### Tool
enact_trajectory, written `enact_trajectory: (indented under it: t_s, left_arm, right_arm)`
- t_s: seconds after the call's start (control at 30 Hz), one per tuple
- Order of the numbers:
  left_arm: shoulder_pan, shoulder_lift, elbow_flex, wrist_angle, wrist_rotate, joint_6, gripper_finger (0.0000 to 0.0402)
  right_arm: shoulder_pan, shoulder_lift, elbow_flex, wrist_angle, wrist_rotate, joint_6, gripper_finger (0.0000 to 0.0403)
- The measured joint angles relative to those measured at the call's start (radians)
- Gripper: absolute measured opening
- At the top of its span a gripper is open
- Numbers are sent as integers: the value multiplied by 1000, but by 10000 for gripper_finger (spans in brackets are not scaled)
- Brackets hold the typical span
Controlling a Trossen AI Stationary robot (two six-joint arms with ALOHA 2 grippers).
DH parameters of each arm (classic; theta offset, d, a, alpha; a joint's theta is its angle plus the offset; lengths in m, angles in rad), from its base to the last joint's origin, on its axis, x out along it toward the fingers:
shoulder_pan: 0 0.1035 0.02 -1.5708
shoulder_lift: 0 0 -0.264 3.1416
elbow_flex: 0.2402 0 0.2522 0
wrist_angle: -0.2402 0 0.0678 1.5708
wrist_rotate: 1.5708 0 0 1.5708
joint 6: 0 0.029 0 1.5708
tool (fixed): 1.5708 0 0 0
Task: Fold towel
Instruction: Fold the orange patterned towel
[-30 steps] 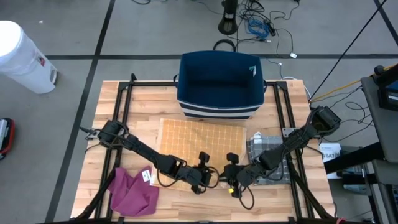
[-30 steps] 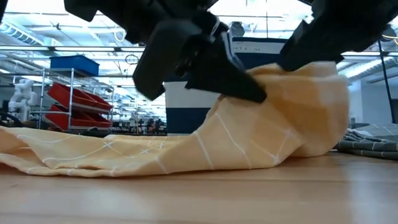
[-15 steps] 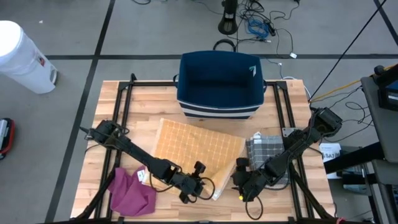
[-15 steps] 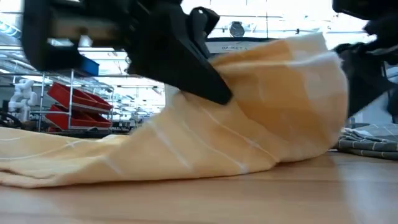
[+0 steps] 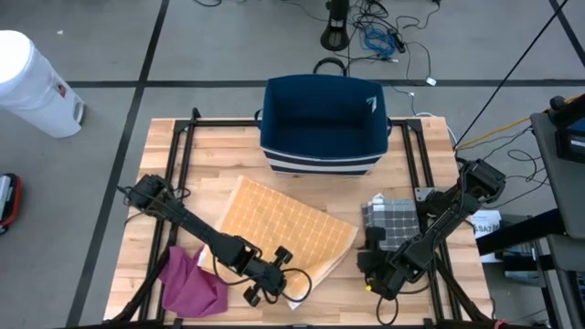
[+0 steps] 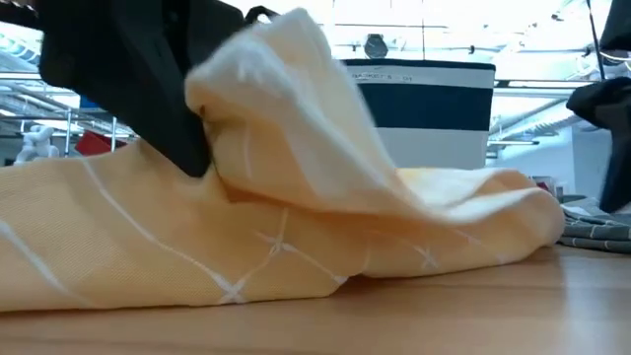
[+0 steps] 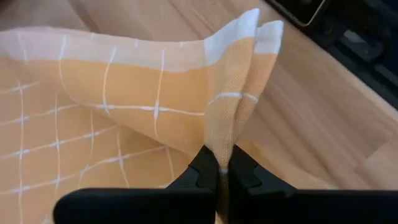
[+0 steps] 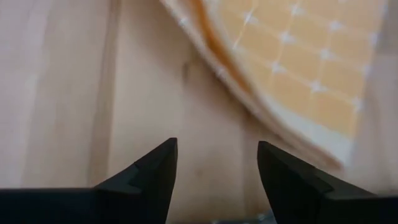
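Near the table's front edge, the left gripper [image 5: 259,285] is clamped on a doubled corner of the one orange, white-gridded cloth towel [image 5: 279,227], which lies partly folded mid-table before the one navy fabric bin [image 5: 324,123]. The right gripper [image 5: 377,274] hovers just beside its right edge, fingers apart, holding nothing. Towel looks light, limp, prone to slumping; best pinched at corners; also one magenta cloth [image 5: 192,281], one grey checked cloth [image 5: 393,219].

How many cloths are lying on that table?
3: the orange checked towel mid-table, a magenta cloth at the front left, a grey checked cloth on the right. None seem hidden.
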State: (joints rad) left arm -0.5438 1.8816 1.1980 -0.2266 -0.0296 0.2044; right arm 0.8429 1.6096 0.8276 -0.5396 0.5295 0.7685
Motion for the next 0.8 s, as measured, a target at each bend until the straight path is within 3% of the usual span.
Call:
enact_trajectory:
  t_s: [0.13,0.5,0.8]
  left_arm:
    - [-2,-3,0,-6,0,-13,4]
    - [-23,-8,0,-14,-3,-37,4]
    - [-36,-60,0,-7,-32,-43,4]
  right_arm:
    - [0,0,0,4,81,-55,209]
    - [-55,81,0,22,126,-183,206]
    - [-90,178,5,64,153,-194,198]
